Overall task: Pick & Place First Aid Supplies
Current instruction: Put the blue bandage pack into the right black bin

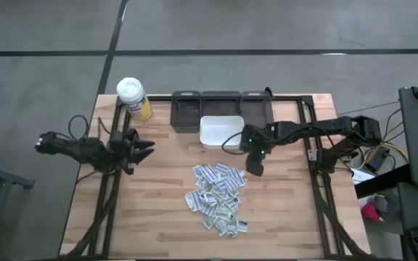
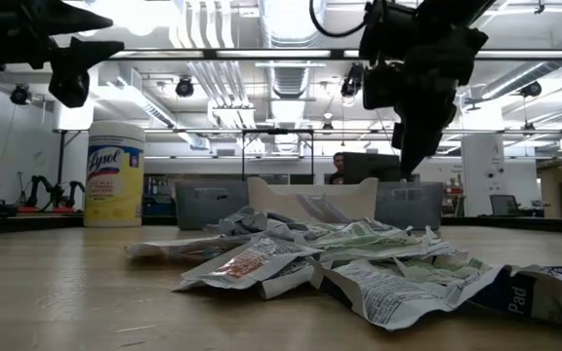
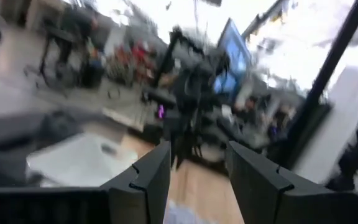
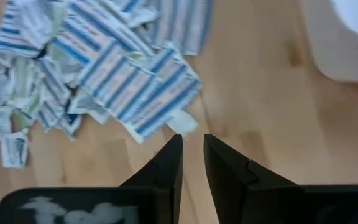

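right gripper (image 4: 192, 149) hangs above bare wood, fingers parted by a narrow gap, nothing between them. just beside its tips: the pile of first aid supplies (image 1: 219, 196), nearest packet blue-striped (image 4: 143, 93). white bin (image 1: 220, 132) close behind it; dark trays (image 1: 220, 107) beyond. left gripper (image 1: 145, 148) well apart, jaws spread, empty. yellow bottle (image 1: 133, 98) behind that. left wrist view blurred.
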You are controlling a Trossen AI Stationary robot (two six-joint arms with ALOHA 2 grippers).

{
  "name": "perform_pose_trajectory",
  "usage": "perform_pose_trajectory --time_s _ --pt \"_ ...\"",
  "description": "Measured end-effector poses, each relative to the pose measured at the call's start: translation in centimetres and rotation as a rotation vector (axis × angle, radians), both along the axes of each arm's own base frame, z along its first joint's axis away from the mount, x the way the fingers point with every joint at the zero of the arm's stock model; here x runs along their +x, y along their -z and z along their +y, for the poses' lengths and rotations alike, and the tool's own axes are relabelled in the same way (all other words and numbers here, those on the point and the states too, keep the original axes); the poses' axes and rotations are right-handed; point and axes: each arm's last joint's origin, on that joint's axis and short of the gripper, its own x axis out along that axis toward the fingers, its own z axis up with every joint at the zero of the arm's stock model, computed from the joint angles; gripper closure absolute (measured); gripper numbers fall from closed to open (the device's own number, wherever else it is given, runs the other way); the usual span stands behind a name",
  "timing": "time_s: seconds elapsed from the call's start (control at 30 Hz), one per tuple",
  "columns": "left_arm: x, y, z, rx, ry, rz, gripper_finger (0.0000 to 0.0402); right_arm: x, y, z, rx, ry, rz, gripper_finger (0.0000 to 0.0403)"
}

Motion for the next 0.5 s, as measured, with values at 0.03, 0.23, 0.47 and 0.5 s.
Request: perform_pose_trajectory --time_s 0.03,0.23,0.47,0.5 --pt "0.2 -0.1 -0.1 -0.009 0.011 0.032 0.0241 0.1 0.0 0.2 -0.001 -0.005 -0.008 0.0339" --pt "1.7 -1.1 -0.8 -0.012 0.096 0.180 0.0241 0.4 -0.2 0.9 -0.003 -0.030 -0.039 0.0339" --pt "3.6 -0.8 -1.3 0.030 0.092 0.418 0.0241 0.5 -0.1 0.9 0.042 0.064 -0.013 0.0339" --pt "3.8 -0.7 -1.4 0.043 0.093 0.438 0.0241 0.5 0.0 0.9 0.046 0.072 -0.009 0.0339"
